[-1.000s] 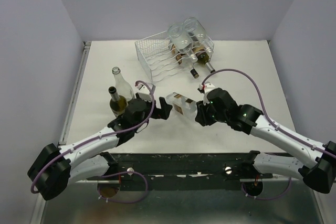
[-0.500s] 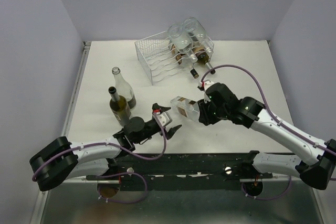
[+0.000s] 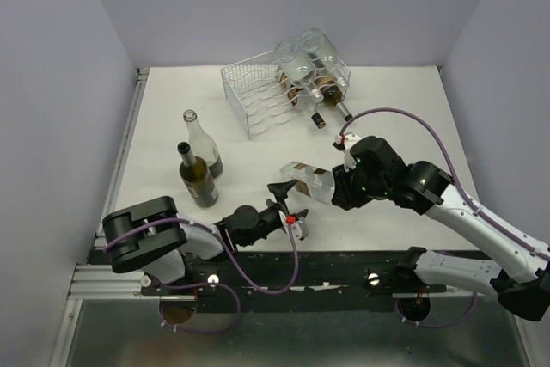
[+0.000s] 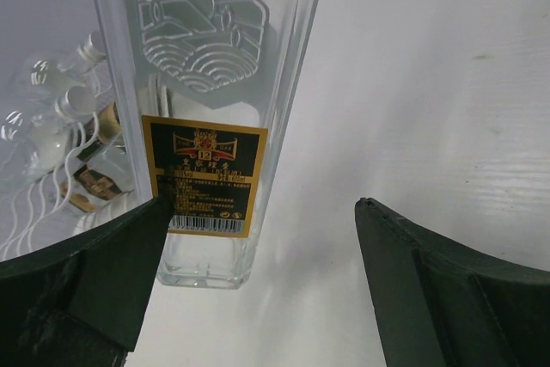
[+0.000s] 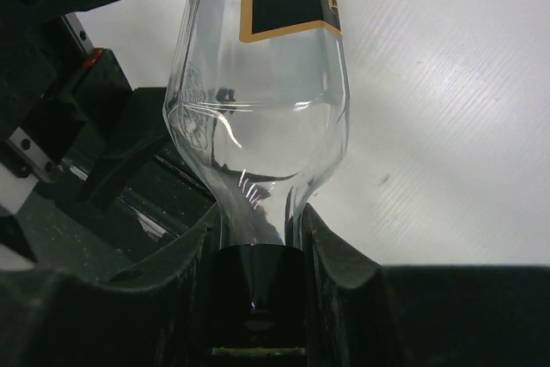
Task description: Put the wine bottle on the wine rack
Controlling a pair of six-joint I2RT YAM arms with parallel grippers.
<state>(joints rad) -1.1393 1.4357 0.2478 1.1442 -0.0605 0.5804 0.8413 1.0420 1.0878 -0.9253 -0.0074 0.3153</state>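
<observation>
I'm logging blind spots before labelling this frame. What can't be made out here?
Neck of the clear bottle: top view, hidden inside the right gripper.
Its base: right wrist view, cut off by the top edge.
Print on its label: left wrist view, too small to read.
Free cradles in the wine rack: top view, partly covered by stored bottles.
Whether the bottle touches the table: no view settles it.

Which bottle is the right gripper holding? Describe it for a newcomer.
Find the white wine rack at the table's far edge, then look nearer. The clear bottle is held sideways by the right gripper; the two bottles to its left stand upright.
</observation>
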